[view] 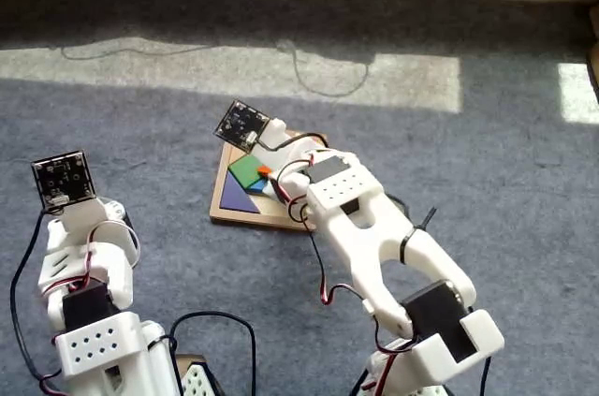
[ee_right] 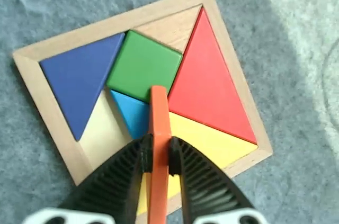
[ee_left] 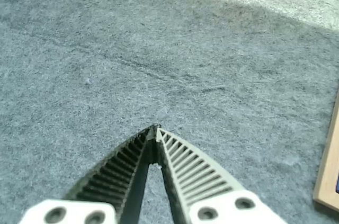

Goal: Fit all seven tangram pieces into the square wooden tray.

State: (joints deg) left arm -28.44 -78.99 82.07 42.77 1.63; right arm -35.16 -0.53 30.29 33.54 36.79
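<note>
The square wooden tray lies on the grey carpet, under my right arm in the high view. In it lie a blue triangle, a green square, a red triangle, a yellow triangle and a small light-blue triangle. Two patches of bare wood show: one beside the green square, one beside the blue triangle. My right gripper is shut on an orange piece, held on edge just above the tray's middle. My left gripper is shut and holds nothing, over carpet left of the tray.
A thin cable trails across the carpet beyond the tray, through a sunlit band. The tray's edge shows in the left wrist view. Open carpet surrounds the tray on all sides.
</note>
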